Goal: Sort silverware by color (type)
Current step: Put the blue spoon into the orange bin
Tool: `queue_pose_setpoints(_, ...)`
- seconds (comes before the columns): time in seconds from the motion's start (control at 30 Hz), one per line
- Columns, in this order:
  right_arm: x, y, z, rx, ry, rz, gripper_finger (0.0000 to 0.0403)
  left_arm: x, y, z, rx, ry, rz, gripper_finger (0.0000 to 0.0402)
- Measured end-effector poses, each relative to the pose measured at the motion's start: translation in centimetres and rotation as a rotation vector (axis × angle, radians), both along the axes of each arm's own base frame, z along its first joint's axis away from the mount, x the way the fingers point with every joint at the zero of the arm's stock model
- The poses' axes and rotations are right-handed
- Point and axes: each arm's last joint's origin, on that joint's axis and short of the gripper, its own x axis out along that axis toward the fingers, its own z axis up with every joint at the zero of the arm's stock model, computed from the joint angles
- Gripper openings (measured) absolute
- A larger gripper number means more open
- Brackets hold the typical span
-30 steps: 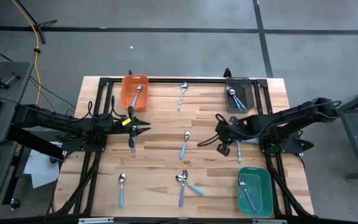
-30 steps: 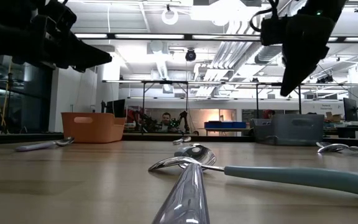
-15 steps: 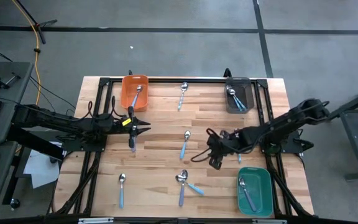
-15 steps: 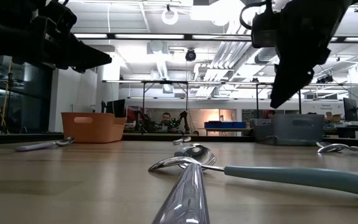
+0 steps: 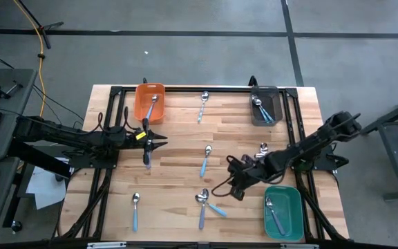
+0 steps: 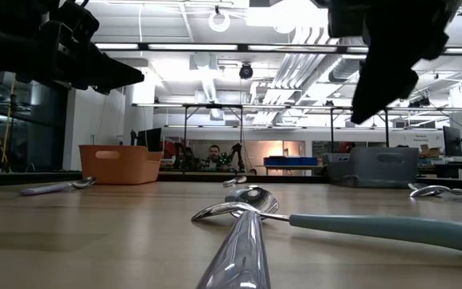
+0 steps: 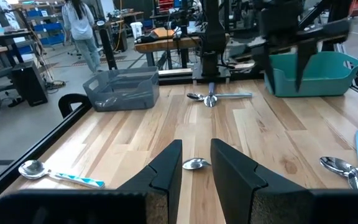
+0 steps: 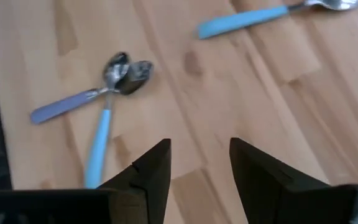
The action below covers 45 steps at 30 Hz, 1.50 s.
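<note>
One sec ago the right end effector [image 5: 235, 188] was over the worktop in front of the grey bin [image 5: 264, 105]. Now it has moved toward the front of the worktop [image 5: 178, 159] and hangs over bare wood, near the two crossed spoons [image 5: 204, 200] but not touching them. Its fingers [image 8: 151, 168] were pressed together then; now they're spread apart w/ nothing between them.

The left end effector [image 5: 159, 139] has not moved. It hangs just in front of the orange bin [image 5: 150, 101]. Its fingers [image 7: 166, 171] are a little apart & hold nothing.

Spoons lie all over:
- the two crossed ones near the front middle
- one blue-handled spoon [image 5: 206, 159] in the middle
- one [image 5: 203, 104] at the far edge
- one [image 5: 135, 209] at the front left
- two [image 5: 264, 153] on the right, partly hidden by the right arm
- one each in the orange bin & the green bin [image 5: 282, 211], two in the grey bin

Nothing sits between the right end effector & the crossed pair
</note>
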Motion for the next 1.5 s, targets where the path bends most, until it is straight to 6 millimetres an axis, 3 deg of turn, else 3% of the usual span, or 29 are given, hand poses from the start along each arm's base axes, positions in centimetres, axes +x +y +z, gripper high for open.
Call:
queue_pose_setpoints(0.23,2.9,2.9,0.7,-0.058,0.083,0.065,0.0149,0.0,0.0,-0.4,0.001,0.039,0.000,0.0075)
queue_pose_setpoints(0.5,5.4,4.4,0.6,-0.040,0.167,0.102,0.0149,-0.1,0.0,-0.7,0.001,0.069,0.000,0.0075)
queue_pose_setpoints(0.8,5.0,4.7,0.4,0.019,0.203,-0.014,0.0149,-0.1,0.0,-0.7,-0.009,0.073,0.001,0.0075)
queue_pose_setpoints(1.2,5.1,5.2,0.4,0.041,0.180,-0.003,0.0149,-0.1,0.0,-0.8,-0.008,0.082,0.001,0.0075)
queue_pose_setpoints(1.5,5.8,7.1,-2.5,0.034,0.192,0.028,0.0149,-0.2,0.0,-1.1,-0.007,0.111,0.002,0.0075)
